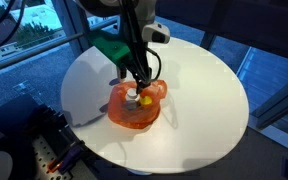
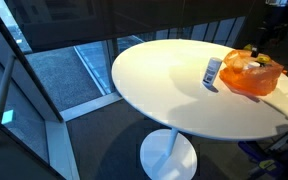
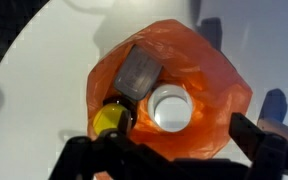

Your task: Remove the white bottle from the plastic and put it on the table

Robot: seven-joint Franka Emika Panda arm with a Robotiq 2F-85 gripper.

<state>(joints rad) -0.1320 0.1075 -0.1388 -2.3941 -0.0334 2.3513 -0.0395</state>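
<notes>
An orange plastic bag (image 1: 134, 112) lies open on the round white table (image 1: 204, 90); it also shows in an exterior view (image 2: 254, 80) and the wrist view (image 3: 209, 90). Inside it stands the white bottle (image 3: 170, 108), seen from above, with its top showing in an exterior view (image 1: 131, 97). Beside the bottle in the bag are a yellow-capped item (image 3: 109, 120) and a grey box (image 3: 139, 68). My gripper (image 3: 169, 150) is open and empty, hanging just above the bag's mouth (image 1: 142, 82), its fingers on either side of the bottle's top.
A green part (image 1: 112, 48) sits on my arm above the bag. A white and blue can (image 2: 213, 72) stands beside the bag. The table edge (image 2: 184, 125) drops to the floor; glass walls surround the area.
</notes>
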